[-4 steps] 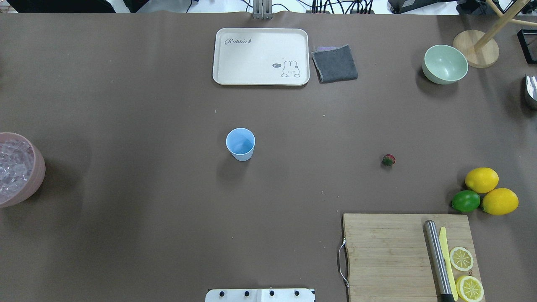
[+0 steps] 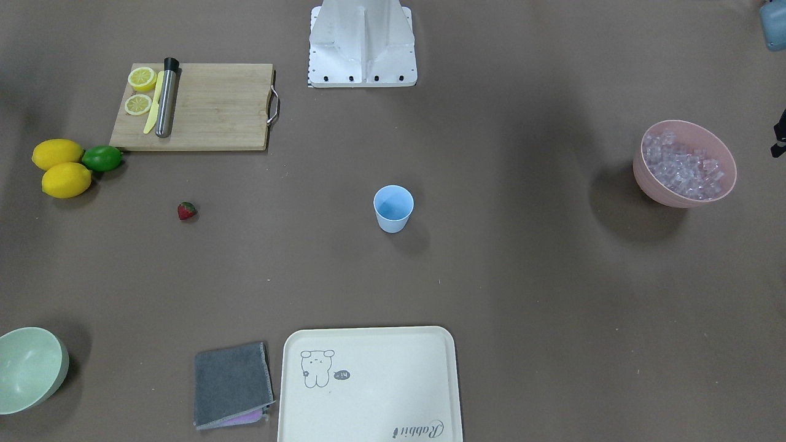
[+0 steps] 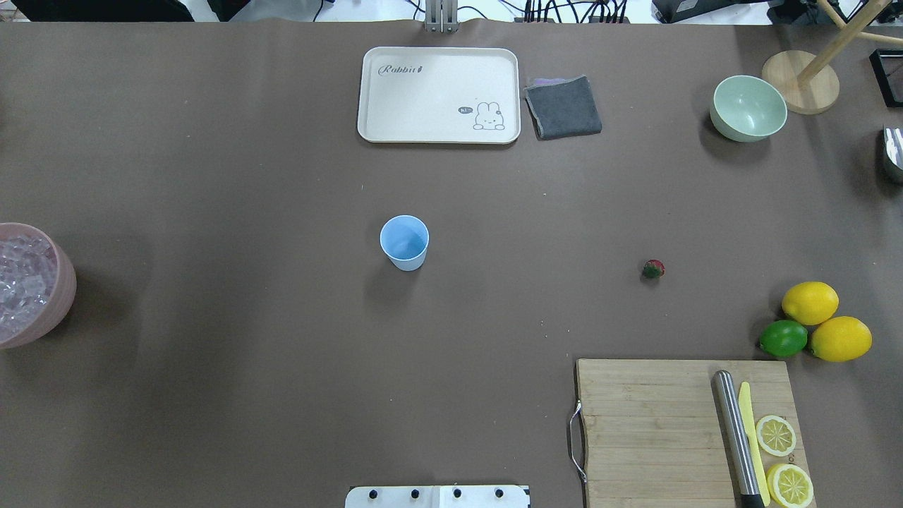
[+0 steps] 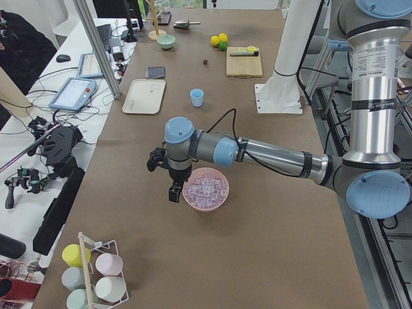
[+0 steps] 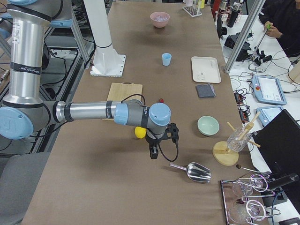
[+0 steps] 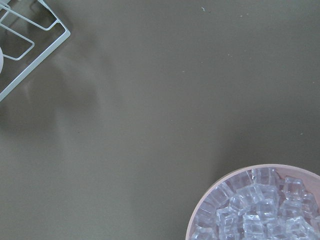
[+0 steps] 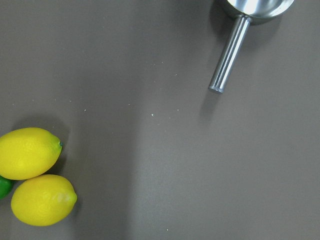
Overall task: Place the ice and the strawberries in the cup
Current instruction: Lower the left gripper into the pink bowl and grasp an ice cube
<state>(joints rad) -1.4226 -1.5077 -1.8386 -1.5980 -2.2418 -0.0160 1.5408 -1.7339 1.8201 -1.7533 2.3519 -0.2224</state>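
The cup shows a bare bottom; ice fills the pink bowl at its nine o'clock. Left pincer, right pincer: spread or closed, I cannot tell.

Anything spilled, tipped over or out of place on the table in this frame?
Nothing stands out. The light-blue plastic cup stands upright and empty mid-table. The clear ice cubes all sit inside the pink bowl, with none spilled around it. The small red strawberry lies on its own on the brown table.
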